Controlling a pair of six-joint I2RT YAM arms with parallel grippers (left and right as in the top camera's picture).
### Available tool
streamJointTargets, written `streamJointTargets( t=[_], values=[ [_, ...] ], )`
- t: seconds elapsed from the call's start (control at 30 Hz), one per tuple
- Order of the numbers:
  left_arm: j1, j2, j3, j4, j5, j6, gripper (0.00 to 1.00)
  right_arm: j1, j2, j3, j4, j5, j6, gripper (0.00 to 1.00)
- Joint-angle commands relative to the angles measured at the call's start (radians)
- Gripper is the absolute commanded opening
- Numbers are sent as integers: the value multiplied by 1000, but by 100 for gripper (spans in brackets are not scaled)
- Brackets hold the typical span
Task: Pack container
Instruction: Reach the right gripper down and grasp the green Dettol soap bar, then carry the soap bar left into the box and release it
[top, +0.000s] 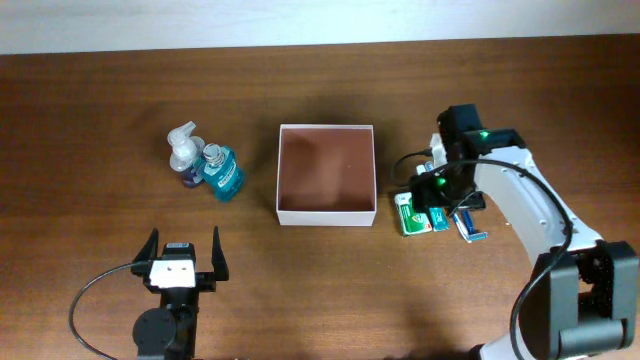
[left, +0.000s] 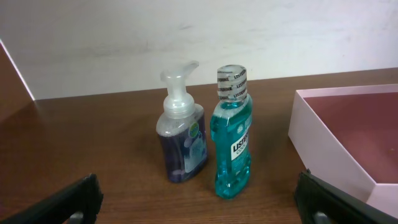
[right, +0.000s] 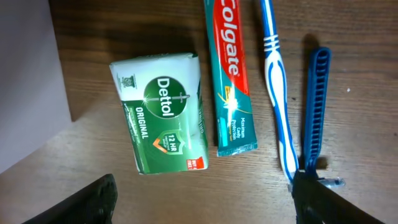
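Observation:
The container, a square shallow box with white walls and a pinkish-brown inside, stands empty at mid-table; its wall shows in the left wrist view and the right wrist view. My left gripper is open and empty near the front edge, facing a pump soap bottle and a blue Listerine bottle. My right gripper is open and empty above a green Dettol soap, a Colgate toothpaste, a toothbrush and a blue razor.
The two bottles stand upright left of the container. The soap and the other toiletries lie flat just right of it. Brown wooden table all round; a pale wall lies behind.

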Motion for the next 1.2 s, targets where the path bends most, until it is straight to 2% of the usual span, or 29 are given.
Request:
streamJointTargets(
  t=[0.0, 0.3, 0.97, 1.17],
  values=[
    [6, -5, -7, 2, 14, 12, 99, 42, 4, -16, 13, 79, 79, 81],
    [6, -5, -7, 2, 14, 12, 99, 71, 5, -138, 151, 82, 173, 76],
    [6, -5, -7, 2, 14, 12, 99, 128, 65, -160, 273, 52, 127, 76],
    [6, -5, -7, 2, 14, 12, 99, 128, 110, -160, 296, 53, 120, 72]
  ],
)
